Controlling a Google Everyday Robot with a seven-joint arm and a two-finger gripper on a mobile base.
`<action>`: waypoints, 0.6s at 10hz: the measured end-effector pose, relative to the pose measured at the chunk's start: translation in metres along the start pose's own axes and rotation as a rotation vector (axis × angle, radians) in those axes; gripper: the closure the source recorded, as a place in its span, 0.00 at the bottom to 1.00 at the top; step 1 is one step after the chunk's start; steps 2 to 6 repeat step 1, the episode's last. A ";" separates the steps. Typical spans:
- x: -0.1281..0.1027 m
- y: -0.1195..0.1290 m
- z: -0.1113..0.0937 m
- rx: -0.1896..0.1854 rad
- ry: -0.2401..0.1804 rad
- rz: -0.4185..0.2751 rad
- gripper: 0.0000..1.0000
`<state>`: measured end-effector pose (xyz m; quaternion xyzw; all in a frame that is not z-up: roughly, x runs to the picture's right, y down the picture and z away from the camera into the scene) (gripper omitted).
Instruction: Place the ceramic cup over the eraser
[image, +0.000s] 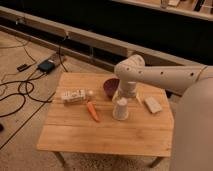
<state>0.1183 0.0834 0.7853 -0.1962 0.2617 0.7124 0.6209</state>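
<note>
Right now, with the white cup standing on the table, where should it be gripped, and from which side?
Probably near the top of the ceramic cup, coming straight down. It stands alone and widens toward the base, so the narrower upper end fits the jaws best. The carrot lies left of it and the maroon bowl behind, so side approaches look tighter. The gripper hangs directly above it.

Carrot (93, 111), maroon bowl (110, 87), pale block (153, 104) on table (100, 135).

The gripper (121, 98), under the arm's smooth white plastic-looking shell, is sitting right above the ceramic cup (120, 109), which is looking plain matt white. Beneath it, the table (75, 135) is showing pale wood grain. Behind it, the bowl (110, 87) is looking dark and faintly glossy.
</note>
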 end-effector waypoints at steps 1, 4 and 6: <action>0.000 0.000 0.000 0.000 0.000 0.000 0.20; 0.000 0.000 0.000 0.000 0.000 0.000 0.20; 0.000 0.000 0.000 0.000 0.000 0.000 0.20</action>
